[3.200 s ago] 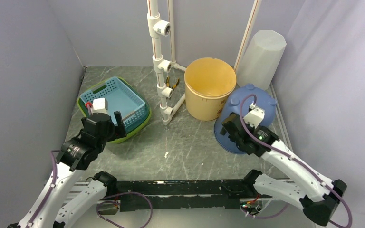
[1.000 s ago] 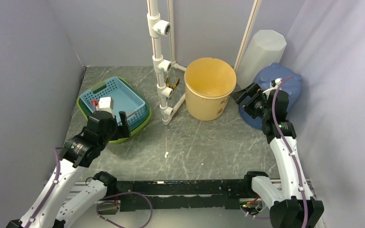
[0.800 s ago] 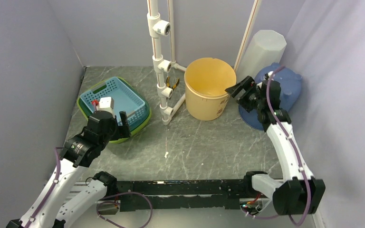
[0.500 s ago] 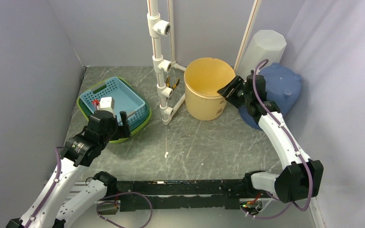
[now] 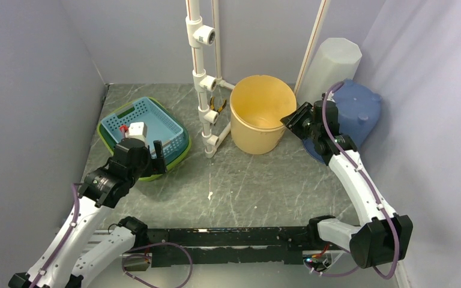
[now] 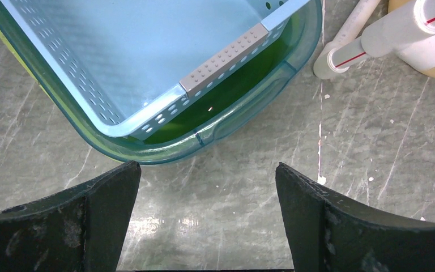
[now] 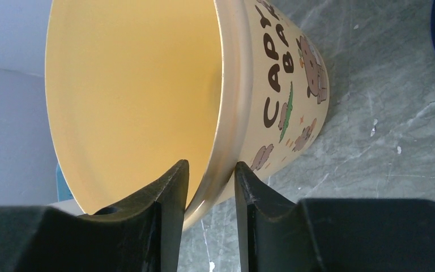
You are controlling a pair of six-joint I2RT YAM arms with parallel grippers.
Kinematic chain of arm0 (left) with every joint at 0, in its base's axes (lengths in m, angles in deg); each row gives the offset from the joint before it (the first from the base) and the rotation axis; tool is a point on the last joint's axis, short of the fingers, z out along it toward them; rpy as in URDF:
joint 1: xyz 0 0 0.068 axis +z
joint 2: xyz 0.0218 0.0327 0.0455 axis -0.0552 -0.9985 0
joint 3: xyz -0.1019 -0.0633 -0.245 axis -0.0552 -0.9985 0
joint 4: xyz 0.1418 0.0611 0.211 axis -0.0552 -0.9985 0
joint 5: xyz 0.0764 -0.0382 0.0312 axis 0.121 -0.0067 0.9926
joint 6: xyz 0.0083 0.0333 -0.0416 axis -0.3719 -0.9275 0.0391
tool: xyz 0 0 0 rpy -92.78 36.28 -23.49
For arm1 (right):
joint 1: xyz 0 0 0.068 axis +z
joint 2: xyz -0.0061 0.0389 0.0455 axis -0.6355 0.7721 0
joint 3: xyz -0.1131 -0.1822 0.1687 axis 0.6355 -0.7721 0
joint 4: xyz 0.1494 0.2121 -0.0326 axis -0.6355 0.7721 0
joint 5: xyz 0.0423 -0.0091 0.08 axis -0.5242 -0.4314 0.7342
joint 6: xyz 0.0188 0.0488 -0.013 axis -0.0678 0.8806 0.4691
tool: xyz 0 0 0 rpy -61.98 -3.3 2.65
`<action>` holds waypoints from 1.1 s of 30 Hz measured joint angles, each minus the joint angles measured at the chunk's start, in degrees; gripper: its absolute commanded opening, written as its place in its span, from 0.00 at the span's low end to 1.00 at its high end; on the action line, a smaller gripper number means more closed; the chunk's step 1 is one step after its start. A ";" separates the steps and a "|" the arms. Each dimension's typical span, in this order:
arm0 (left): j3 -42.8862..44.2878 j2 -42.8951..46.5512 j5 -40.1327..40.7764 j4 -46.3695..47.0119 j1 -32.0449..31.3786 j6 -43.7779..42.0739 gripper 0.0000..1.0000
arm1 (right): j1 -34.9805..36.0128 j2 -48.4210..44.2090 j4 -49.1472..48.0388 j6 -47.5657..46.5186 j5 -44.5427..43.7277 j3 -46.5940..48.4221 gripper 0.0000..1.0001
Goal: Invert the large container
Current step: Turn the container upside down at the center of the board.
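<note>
Pinching the rim of the large container, the right gripper has one finger inside the yellow wall and one outside. The container stands mouth-up toward the back of the table. The left gripper gapes wide, holding nothing, beside the blue basket.

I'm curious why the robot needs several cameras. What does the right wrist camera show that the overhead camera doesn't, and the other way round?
Only the right wrist view: cartoon lettering on the side of the yellow bucket, and how the right gripper pinches its rim, one finger inside, one outside. Only the overhead view: the left gripper, open, near the blue basket, plus the white pipe stand. Both: the bucket, the blue tub beside it and the marbled table.
</note>
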 measured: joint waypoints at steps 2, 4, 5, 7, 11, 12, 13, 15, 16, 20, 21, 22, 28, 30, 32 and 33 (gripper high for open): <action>0.00 -0.13 -0.13 -0.02 0.00 -0.02 0.94 | 0.00 -0.22 0.13 -0.02 -0.55 0.00 0.30; 0.00 -0.09 -0.15 0.00 0.00 -0.04 0.94 | 0.00 -0.50 0.55 0.00 -0.98 0.00 0.22; 0.00 0.02 -0.15 0.00 0.00 -0.04 0.94 | 0.00 -0.66 0.83 0.00 -1.09 0.00 0.21; 0.00 0.13 -0.15 0.00 0.00 -0.04 0.94 | 0.00 -1.33 1.79 0.00 -1.36 -0.07 0.10; -0.02 0.13 -0.17 0.00 0.00 -0.02 0.94 | 0.04 -3.87 3.30 0.04 -1.75 -1.42 0.00; -0.04 0.13 -0.22 0.00 0.00 -0.02 0.94 | 0.04 -4.81 3.78 0.07 -1.70 -1.92 0.00; -0.04 0.13 -0.26 0.00 0.00 -0.02 0.94 | 0.04 -5.75 4.37 0.07 -1.42 -2.36 0.00; -0.04 0.13 -0.39 0.00 0.00 -0.02 0.94 | 0.04 -8.41 5.49 0.17 -0.81 -3.78 0.00; -0.04 0.13 -0.52 0.00 0.00 -0.02 0.94 | 0.04 -10.38 5.64 0.26 -0.50 -5.11 0.00; -0.31 0.57 -0.66 0.24 0.00 -0.04 0.94 | 0.04 -19.50 8.39 -0.85 0.81 -9.51 0.00; -0.39 0.79 -0.90 0.28 0.00 -0.09 0.94 | 0.04 -20.76 9.20 -1.99 0.98 -9.35 0.00; -0.42 0.79 -1.05 0.26 0.00 -0.13 0.94 | 0.04 -21.40 10.40 -3.45 1.20 -8.81 0.00; -0.96 2.29 -5.90 2.14 0.02 -1.44 0.94 | 0.04 -18.58 19.02 -12.68 3.74 -2.01 0.00; -1.18 3.56 -9.73 2.97 0.02 -1.44 0.93 | 0.04 -18.10 20.85 -15.21 4.90 -0.94 0.00; -0.28 4.20 -15.28 2.84 0.02 0.20 0.92 | 0.04 -18.38 22.99 -17.16 5.73 -0.26 0.00; 0.79 4.26 -18.21 2.73 0.02 1.46 0.94 | 0.04 -18.73 24.17 -18.18 6.40 0.11 0.00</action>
